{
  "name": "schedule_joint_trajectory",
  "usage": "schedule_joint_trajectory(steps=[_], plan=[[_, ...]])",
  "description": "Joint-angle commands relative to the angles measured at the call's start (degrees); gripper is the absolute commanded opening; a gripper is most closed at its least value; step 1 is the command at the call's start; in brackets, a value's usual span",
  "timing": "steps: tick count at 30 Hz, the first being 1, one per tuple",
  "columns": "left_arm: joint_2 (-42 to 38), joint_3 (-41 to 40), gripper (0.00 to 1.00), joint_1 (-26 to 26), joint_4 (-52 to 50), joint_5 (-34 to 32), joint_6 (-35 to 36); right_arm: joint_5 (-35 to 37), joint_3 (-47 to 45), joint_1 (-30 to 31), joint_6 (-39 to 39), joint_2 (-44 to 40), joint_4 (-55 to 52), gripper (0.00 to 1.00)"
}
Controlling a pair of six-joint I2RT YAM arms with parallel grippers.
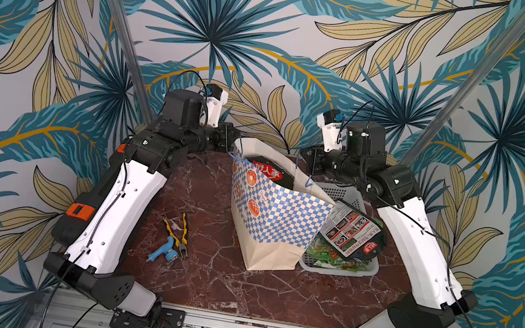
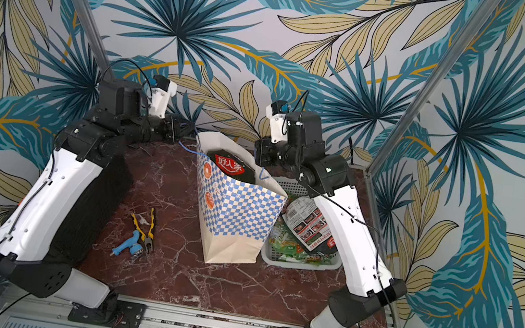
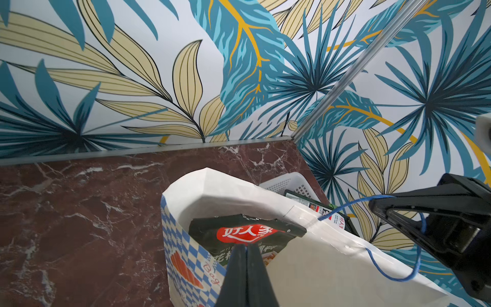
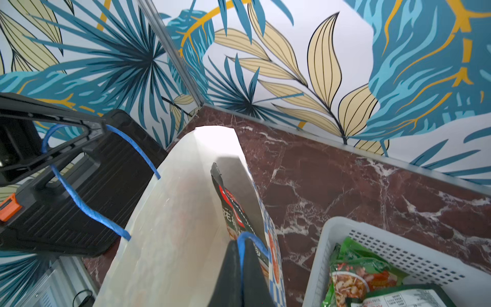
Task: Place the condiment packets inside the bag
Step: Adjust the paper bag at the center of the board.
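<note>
The bag (image 1: 275, 217) stands upright mid-tabletop (image 1: 200, 270) with one dark condiment packet (image 1: 267, 171) inside (other condiment packets (image 1: 349, 237) fill the white basket (image 1: 337, 270) beside it). Left jaws and right jaws each pinch one of its blue cord handles (image 4: 79, 202).

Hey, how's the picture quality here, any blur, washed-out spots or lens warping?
In both top views the light is even and soft, but the wide lens tilts the metal poles outward. Left wrist view: the left gripper, very close, looks soft-edged. Right wrist view: the bag has a pale interior that looks washed out.
</note>
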Motion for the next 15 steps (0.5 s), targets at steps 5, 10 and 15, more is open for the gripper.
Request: schedule_joint_trajectory(steps=[5, 10, 15], plan=[[4.4, 4.5, 0.00, 3.3, 6.7, 1.9, 5.0, 4.9, -0.2, 0.2, 3.1, 3.4, 13.1, 0.00], [4.3, -3.2, 0.05, 5.8, 8.4, 3.8, 3.6, 2.1, -6.0, 0.3, 6.0, 3.8, 14.5, 0.00], [-0.8, -10.6, 0.63, 5.9, 6.3, 3.8, 3.1, -2.4, -16.6, 0.7, 10.1, -1.0, 17.9, 0.28]])
